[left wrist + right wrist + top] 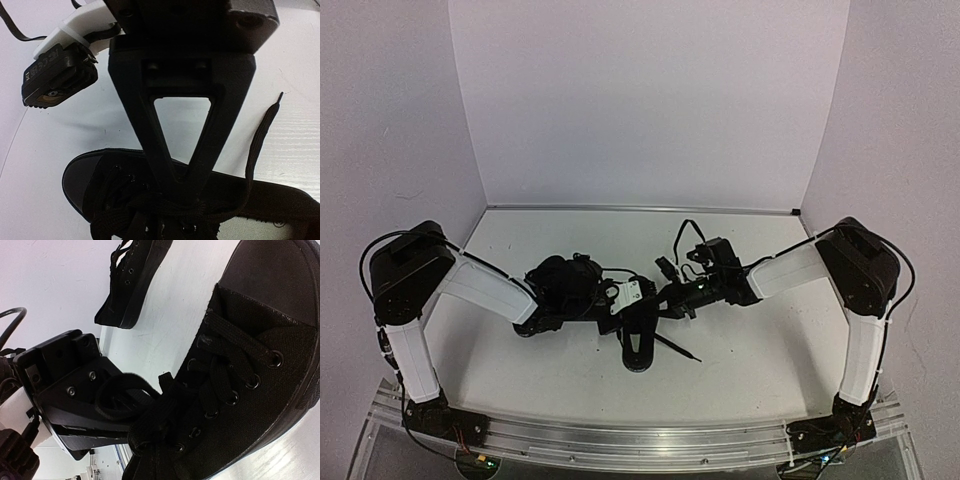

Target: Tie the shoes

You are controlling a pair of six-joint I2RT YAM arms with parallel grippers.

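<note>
My left pincer (186,194) is pressed together among the thin laces (257,145) of the black canvas shoe (90,185). My right pincer (135,415) is closed too.

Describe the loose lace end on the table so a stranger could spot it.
At the middle of the white table, a black shoe points its toe toward the far edge. From its right side a thin black lace lies straight across the bare tabletop; unlike the other laces, it is neither threaded nor looped.
</note>
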